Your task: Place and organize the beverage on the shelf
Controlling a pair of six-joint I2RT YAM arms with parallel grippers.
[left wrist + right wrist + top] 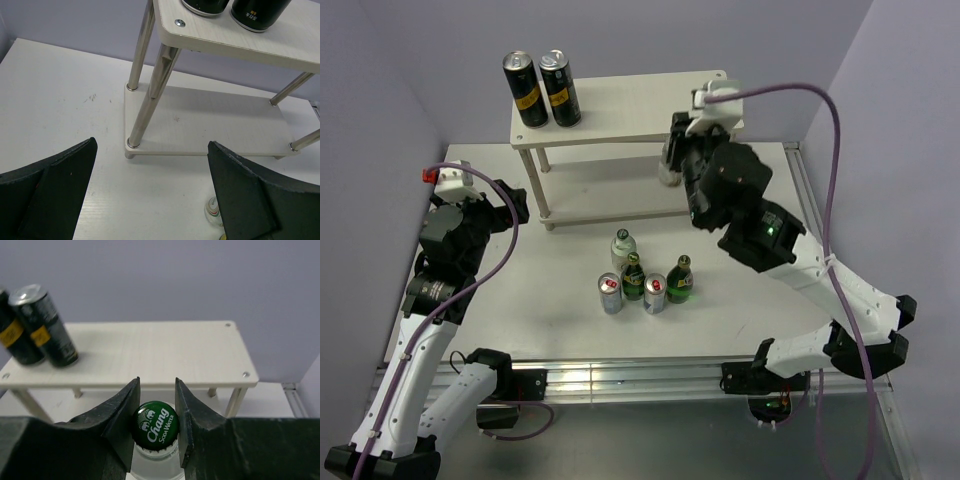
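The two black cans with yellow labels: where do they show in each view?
Top external: the black cans stand upright at the left end of the shelf's top board.
Left wrist: only their bases show, at the upper edge.
Right wrist: far left, the left one cut by the frame.
Shared landmark: the pale top board under them.
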